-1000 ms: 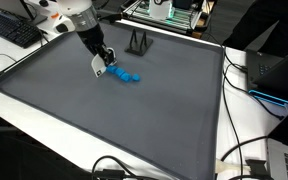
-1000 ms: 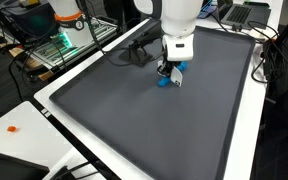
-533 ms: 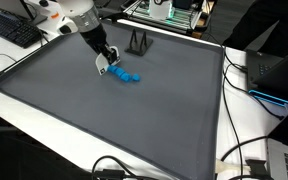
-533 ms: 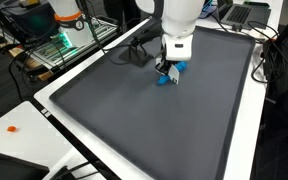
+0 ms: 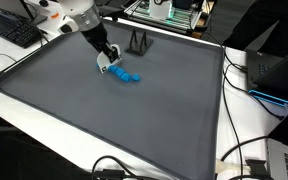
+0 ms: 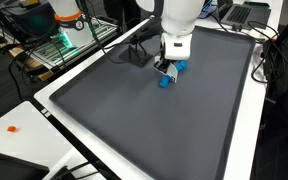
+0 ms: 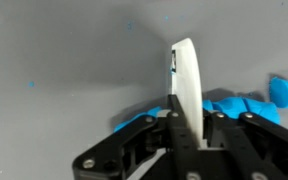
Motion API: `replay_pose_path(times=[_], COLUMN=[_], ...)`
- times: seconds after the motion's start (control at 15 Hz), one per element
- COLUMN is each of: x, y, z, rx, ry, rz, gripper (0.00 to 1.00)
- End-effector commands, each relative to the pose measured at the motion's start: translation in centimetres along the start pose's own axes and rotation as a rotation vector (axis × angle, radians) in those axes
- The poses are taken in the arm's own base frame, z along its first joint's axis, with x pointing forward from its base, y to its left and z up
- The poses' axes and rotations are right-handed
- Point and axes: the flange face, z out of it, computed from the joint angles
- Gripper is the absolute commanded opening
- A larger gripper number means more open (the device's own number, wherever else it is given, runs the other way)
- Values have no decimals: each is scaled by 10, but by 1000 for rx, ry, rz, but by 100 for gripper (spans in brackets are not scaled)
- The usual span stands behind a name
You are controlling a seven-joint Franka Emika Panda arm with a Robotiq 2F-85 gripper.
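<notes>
**GRIPPER CLAMPED ON WHITE PIECE, OVER BLUE PIECES**

**State.** The gripper [image 7: 188, 130] is clenched on a thin white piece [image 7: 187, 85]. In the wrist view the piece shows edge-on and stands straight out from between the fingers. The gripper hangs low over the grey mat [image 5: 114, 125].

**Position.** The blue pieces [image 7: 246, 106] lie on the mat directly beneath the gripper and spread to both sides of it. In an exterior view they form a short row [image 5: 125, 75] running away from the fingertips. Whether the white piece touches them cannot be told.

**Step in hand.** Judged from these views, the white piece is in a firm hold and poised at the blue row.

**Next move.** It calls for a steady clamp and slow, low travel, so that the thin piece neither slips nor scatters the row.

**Surroundings.** A black stand [image 5: 137, 42] sits beyond the gripper, close by, near the mat's far edge.

**Markings.** The white piece bears a small dark mark near its tip. It is too small to read, and no other writing is legible.
</notes>
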Motion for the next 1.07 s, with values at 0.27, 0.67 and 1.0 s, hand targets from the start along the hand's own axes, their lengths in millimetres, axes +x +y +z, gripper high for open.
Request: replay_pose_path(times=[0.27, 0.67, 1.0], x=[-16, -39, -67], y=[10, 10, 10], z=[-36, -63, -65], rx=[32, 142, 246], ry=[-16, 66, 136], rz=[33, 162, 333], gripper=[2, 2, 2])
